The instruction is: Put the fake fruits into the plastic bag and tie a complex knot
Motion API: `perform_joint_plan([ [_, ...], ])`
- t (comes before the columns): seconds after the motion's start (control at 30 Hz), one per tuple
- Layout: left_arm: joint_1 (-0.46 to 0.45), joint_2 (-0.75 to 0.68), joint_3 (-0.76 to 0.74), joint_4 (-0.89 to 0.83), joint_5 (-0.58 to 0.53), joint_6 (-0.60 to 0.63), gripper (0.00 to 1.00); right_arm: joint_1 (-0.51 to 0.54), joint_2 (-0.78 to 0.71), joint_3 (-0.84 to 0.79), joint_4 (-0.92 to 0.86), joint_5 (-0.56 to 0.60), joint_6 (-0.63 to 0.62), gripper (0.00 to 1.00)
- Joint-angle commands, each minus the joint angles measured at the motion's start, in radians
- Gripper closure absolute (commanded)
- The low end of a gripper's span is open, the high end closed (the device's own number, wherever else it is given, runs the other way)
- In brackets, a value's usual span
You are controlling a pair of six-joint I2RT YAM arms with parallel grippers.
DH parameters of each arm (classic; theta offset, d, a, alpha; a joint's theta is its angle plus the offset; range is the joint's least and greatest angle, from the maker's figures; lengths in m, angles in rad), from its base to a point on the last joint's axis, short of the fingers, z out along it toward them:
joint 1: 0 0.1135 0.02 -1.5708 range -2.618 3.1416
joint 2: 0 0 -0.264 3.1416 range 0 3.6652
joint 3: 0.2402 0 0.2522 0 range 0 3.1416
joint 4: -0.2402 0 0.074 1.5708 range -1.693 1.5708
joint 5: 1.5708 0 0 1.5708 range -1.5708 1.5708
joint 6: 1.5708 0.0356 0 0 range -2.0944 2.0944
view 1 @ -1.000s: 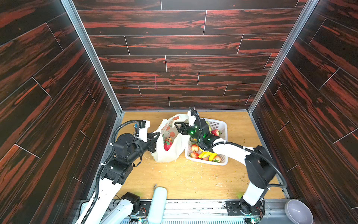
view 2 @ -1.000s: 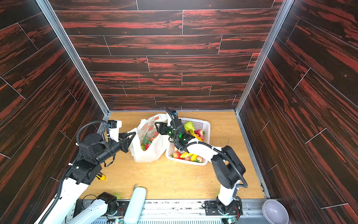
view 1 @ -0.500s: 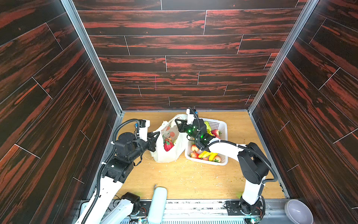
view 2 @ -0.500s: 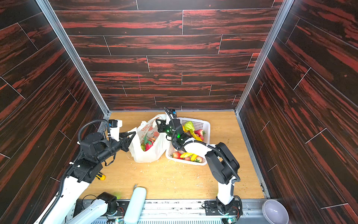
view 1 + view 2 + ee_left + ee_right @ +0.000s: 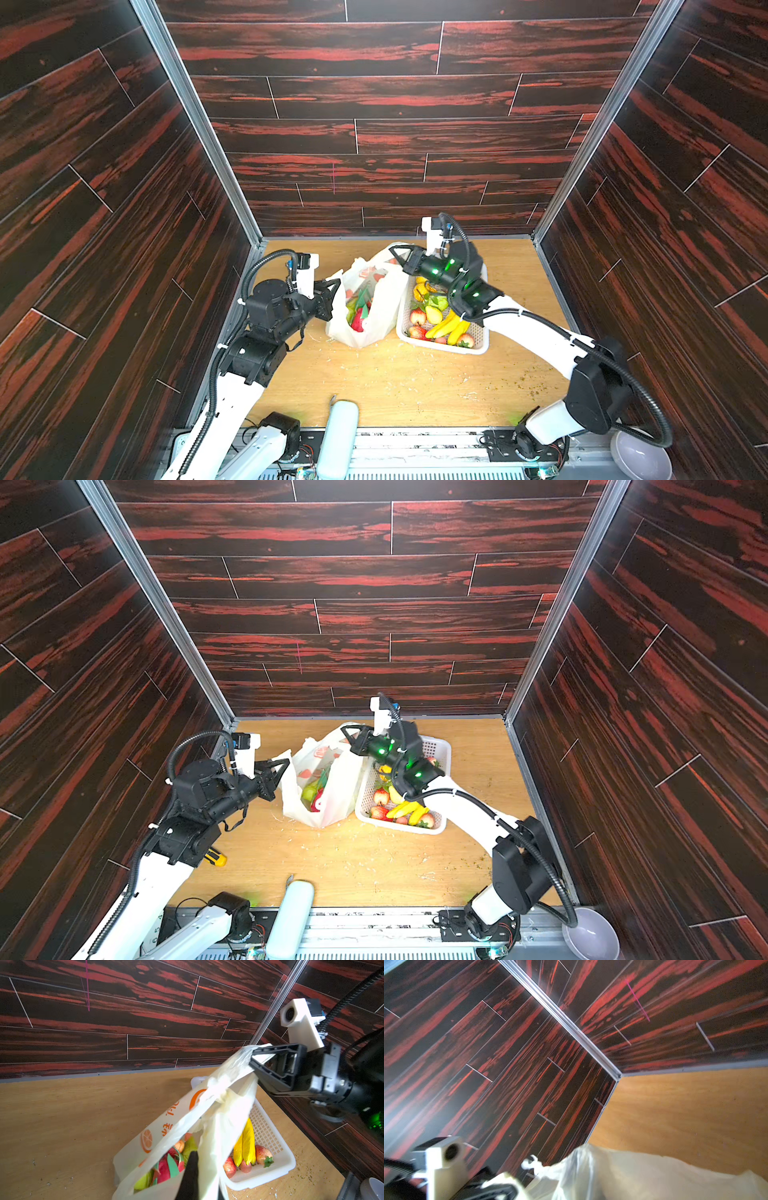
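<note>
The plastic bag stands in the middle of the table, its mouth stretched between my two grippers. My left gripper is shut on the bag's left handle; one of its dark fingers shows against the film. My right gripper is shut on the bag's raised right handle. Inside the bag lie a pink-red dragon fruit and a green pear. Other fake fruits, among them a banana bunch, lie in the basket.
The white perforated basket touches the bag's right side, under my right arm. A grey bowl sits off the front right corner. A yellow-handled tool lies beside my left arm. Dark panelled walls enclose three sides.
My right gripper shut on the bag's right handle and rose, lifting that handle. My left gripper stayed shut on the left handle.
</note>
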Motion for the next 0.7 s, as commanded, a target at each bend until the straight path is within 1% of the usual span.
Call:
perform_joint_plan([
  [0.0, 0.006, 0.028, 0.054, 0.025, 0.011, -0.005, 1.00, -0.031, -0.048, 0.023, -0.078, -0.119, 0.095, 1.00],
  [0.07, 0.008, 0.047, 0.062, 0.032, 0.016, -0.004, 1.00, -0.043, -0.048, 0.043, -0.140, -0.171, 0.054, 1.00],
  [0.1, 0.007, 0.057, 0.066, 0.037, 0.019, -0.004, 1.00, -0.051, -0.045, 0.051, -0.168, -0.192, 0.030, 0.95],
  [0.13, 0.008, 0.066, 0.068, 0.042, 0.017, -0.004, 1.00, -0.057, -0.041, 0.054, -0.184, -0.213, -0.002, 0.88],
  [0.17, 0.008, 0.075, 0.073, 0.043, 0.017, -0.002, 1.00, -0.061, -0.041, 0.055, -0.197, -0.226, -0.022, 0.83],
  [0.23, 0.011, 0.097, 0.085, 0.040, 0.007, -0.006, 1.00, -0.062, -0.052, 0.050, -0.204, -0.260, -0.096, 0.69],
  [0.27, 0.015, 0.106, 0.091, 0.041, 0.007, -0.012, 1.00, -0.063, -0.062, 0.051, -0.215, -0.270, -0.132, 0.65],
  [0.33, 0.027, 0.123, 0.100, 0.056, 0.015, -0.038, 1.00, -0.062, -0.098, 0.048, -0.252, -0.261, -0.217, 0.52],
  [0.4, 0.040, 0.134, 0.102, 0.079, 0.040, -0.059, 1.00, -0.063, -0.142, 0.044, -0.329, -0.218, -0.313, 0.44],
  [0.57, 0.048, 0.142, 0.098, 0.085, 0.061, -0.058, 1.00, -0.057, -0.256, 0.024, -0.510, -0.144, -0.558, 0.35],
  [0.67, 0.050, 0.142, 0.094, 0.089, 0.066, -0.059, 1.00, -0.029, -0.262, 0.101, -0.691, -0.076, -0.750, 0.34],
])
